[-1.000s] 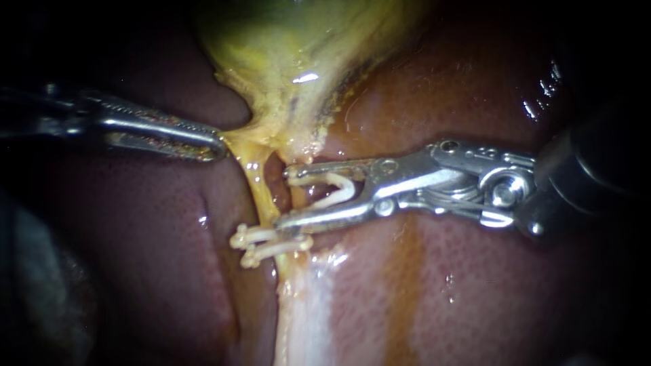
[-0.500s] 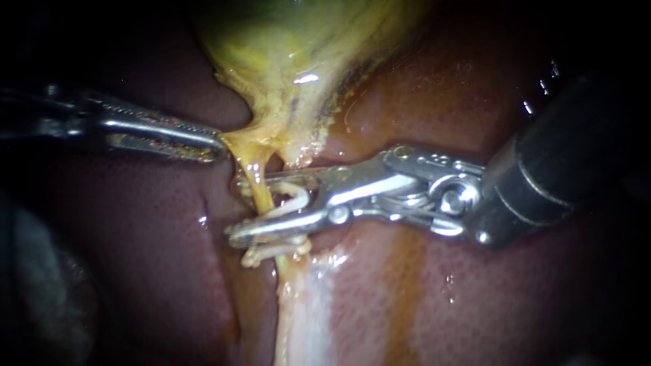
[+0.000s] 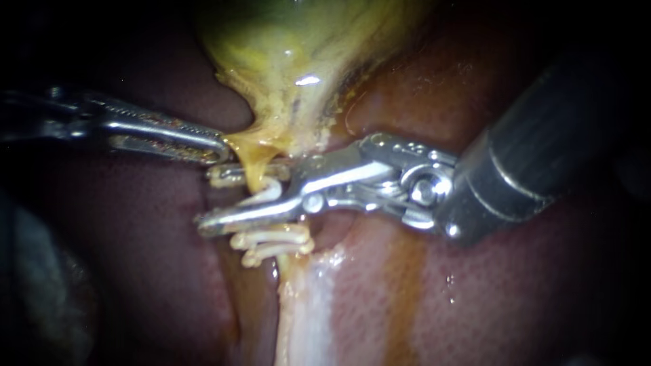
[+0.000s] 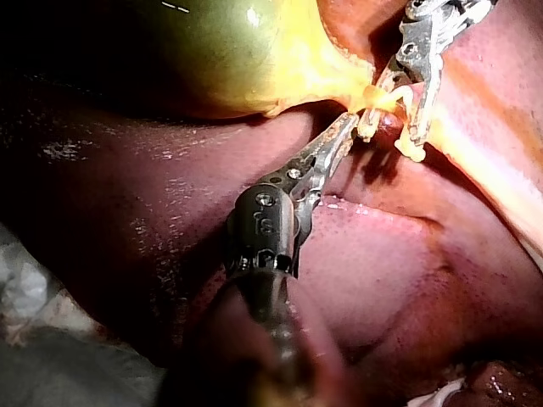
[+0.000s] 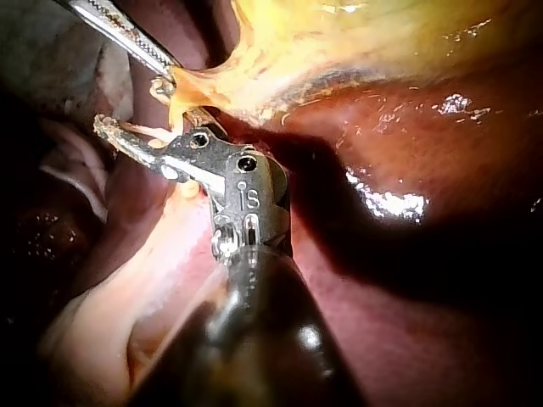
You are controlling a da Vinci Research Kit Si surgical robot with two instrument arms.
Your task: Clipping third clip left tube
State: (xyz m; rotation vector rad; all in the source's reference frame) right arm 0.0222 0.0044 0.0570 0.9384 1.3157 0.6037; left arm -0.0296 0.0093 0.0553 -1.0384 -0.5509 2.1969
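In the endoscope view the yellow-green gallbladder (image 3: pixel 298 41) narrows to a thin yellow tube (image 3: pixel 252 173) running down over the liver (image 3: pixel 475 291). Two white clips (image 3: pixel 271 244) sit across the tube lower down. My right instrument (image 3: pixel 210 200) carries an open white clip (image 3: pixel 268 194) between its jaws, which stand apart on either side of the tube, just above those clips. My left instrument (image 3: pixel 220 150) is shut on the yellow tissue at the gallbladder's neck, pulling it left. The left wrist view shows the left instrument (image 4: pixel 352 127) and the right instrument (image 4: pixel 394 136). The right instrument (image 5: pixel 144 127) shows in its wrist view.
A pale whitish band (image 3: pixel 305 312) runs down the liver below the clips. Gauze-like cloth (image 4: pixel 34 297) lies beside the liver in the left wrist view. The right instrument's dark shaft (image 3: pixel 542 149) crosses the liver's upper right.
My right instrument has slid left with its clip: its jaws were right of the yellow tube and now straddle it. The left instrument has held its grip in place.
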